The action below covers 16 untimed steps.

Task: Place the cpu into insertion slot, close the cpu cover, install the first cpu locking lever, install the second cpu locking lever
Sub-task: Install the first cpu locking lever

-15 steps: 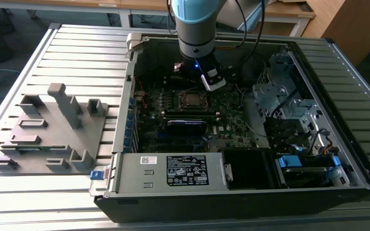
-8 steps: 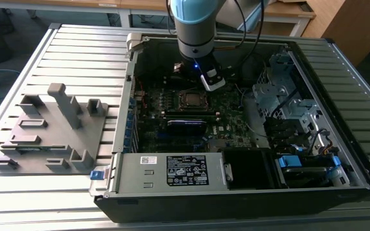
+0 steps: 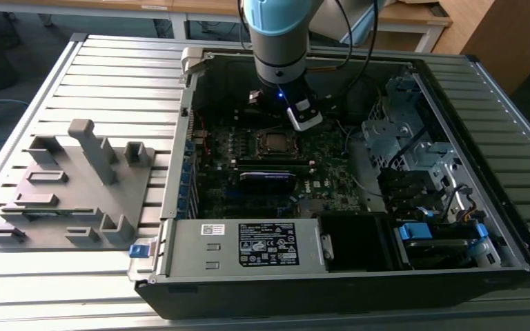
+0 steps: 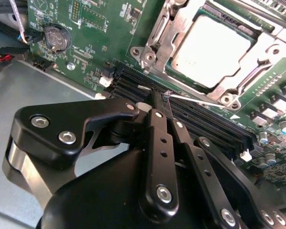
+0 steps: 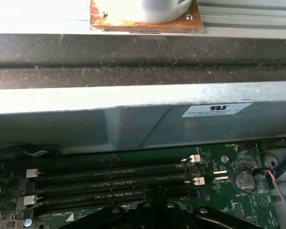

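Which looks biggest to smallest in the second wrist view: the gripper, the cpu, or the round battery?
1. gripper, though being nearest the camera makes it look bigger
2. cpu
3. round battery

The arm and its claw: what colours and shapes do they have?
The arm is a grey tube with a light blue joint cap, a blue light and black cables beside it. The claw is black, made of flat link bars with silver screws.

Cpu (image 4: pixel 212 50) top dull grey metal; cpu cover (image 4: pixel 181 21) shiny silver metal; claw (image 4: pixel 157 98) matt black.
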Tool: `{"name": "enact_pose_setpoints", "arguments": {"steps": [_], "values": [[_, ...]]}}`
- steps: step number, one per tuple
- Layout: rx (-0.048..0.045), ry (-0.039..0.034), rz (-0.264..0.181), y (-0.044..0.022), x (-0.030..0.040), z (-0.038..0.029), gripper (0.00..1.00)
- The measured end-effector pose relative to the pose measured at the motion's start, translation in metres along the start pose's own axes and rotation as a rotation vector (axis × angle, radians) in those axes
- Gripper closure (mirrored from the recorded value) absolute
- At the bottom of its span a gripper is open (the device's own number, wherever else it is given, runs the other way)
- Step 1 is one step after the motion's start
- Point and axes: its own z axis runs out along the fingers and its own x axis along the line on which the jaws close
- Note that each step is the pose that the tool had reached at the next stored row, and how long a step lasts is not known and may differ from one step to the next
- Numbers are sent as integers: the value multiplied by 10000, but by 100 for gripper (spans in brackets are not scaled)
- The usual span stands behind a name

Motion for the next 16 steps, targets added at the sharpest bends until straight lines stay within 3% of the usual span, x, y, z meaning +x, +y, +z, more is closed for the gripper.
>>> {"name": "enact_pose_setpoints", "arguments": {"steps": [6,16], "values": [[82,-182,534,-1,9,13,90],[104,-230,642,9,45,17,90]]}}
